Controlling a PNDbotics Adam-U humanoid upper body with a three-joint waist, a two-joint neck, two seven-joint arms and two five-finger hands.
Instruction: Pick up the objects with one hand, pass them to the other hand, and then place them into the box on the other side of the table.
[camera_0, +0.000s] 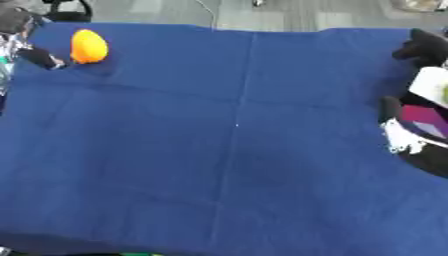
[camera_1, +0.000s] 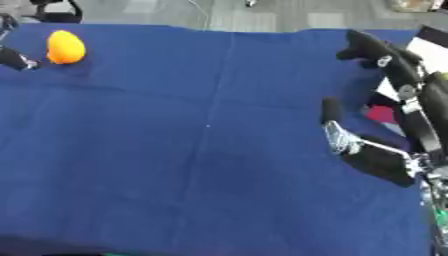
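One orange object (camera_0: 88, 46) remains on the tabletop (camera_0: 236, 140), untouched; far across it, the right hand (camera_1: 367, 150) hangs spread, empty.

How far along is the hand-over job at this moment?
Early stage. The round orange object sits on the blue cloth-covered table at the far left, next to the left robot hand, not lifted. The right robot hand is at the right edge holding nothing. Pick-up, hand-over and boxing remain.

Grey floor (camera_0: 289, 15) beyond blue-draped table (camera_0: 236, 150)
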